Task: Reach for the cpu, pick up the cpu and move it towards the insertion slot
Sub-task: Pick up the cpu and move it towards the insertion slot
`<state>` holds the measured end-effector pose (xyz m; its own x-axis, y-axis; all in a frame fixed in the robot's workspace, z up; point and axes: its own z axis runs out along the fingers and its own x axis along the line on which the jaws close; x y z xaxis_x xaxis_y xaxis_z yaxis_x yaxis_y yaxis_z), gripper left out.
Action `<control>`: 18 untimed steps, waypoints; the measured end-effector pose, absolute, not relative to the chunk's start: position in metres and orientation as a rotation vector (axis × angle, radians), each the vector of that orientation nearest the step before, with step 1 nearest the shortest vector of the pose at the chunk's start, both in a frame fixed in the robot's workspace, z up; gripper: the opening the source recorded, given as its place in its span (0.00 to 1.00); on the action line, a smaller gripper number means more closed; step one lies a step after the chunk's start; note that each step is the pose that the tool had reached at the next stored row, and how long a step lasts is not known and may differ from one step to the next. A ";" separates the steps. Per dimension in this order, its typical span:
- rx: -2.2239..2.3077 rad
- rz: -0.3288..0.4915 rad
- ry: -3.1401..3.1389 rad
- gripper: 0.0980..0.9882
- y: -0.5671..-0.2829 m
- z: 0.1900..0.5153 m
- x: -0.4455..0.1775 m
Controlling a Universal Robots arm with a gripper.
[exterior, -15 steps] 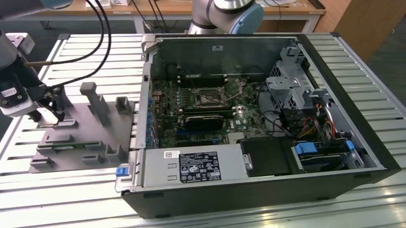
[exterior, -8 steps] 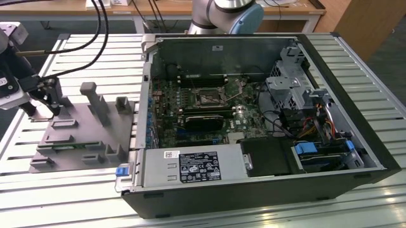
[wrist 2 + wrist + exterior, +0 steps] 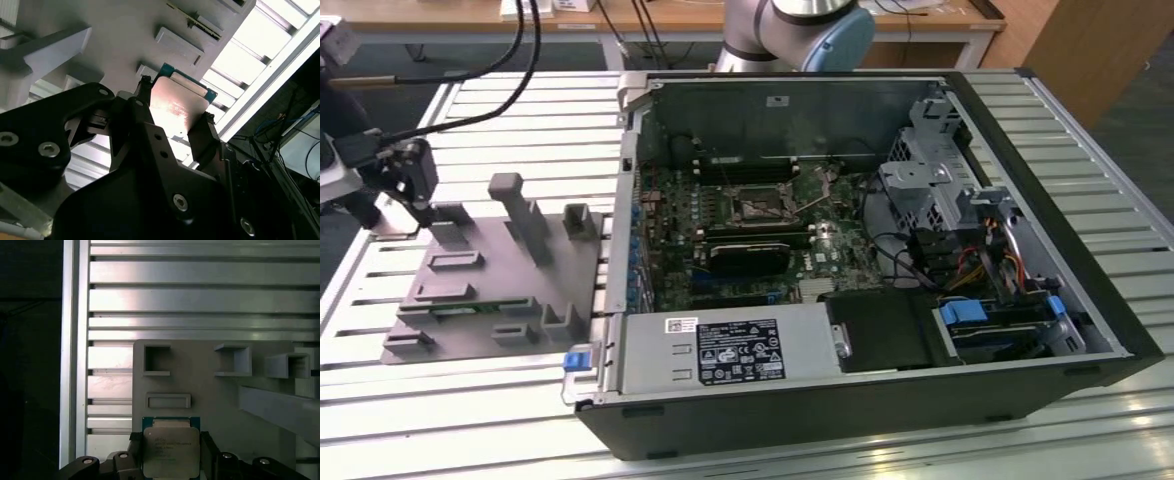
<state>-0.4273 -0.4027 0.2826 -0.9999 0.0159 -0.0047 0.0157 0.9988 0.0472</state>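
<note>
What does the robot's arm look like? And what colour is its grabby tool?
The arm is a fat silvery-grey tube with a light blue cap at its joint. The tool is black and chunky, with flat plates, shiny round silver screws and two slim black fingers. Black cables loop down towards it in the exterior view.

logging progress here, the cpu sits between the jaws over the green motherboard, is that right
Not quite. The cpu does sit between the jaws of the gripper, but over the grey fixture plate, not the motherboard. The first wrist view shows it, with the plate's pockets just beyond the cpu.
</note>
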 end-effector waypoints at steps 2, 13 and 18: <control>0.025 0.074 3.136 0.50 -0.403 0.289 -0.427; 0.027 0.074 3.136 0.50 -0.403 0.325 -0.427; 0.029 0.074 3.135 0.50 -0.403 0.341 -0.427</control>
<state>-0.4273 -0.4027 0.3409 -0.9998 0.0187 -0.0047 0.0185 0.9987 0.0472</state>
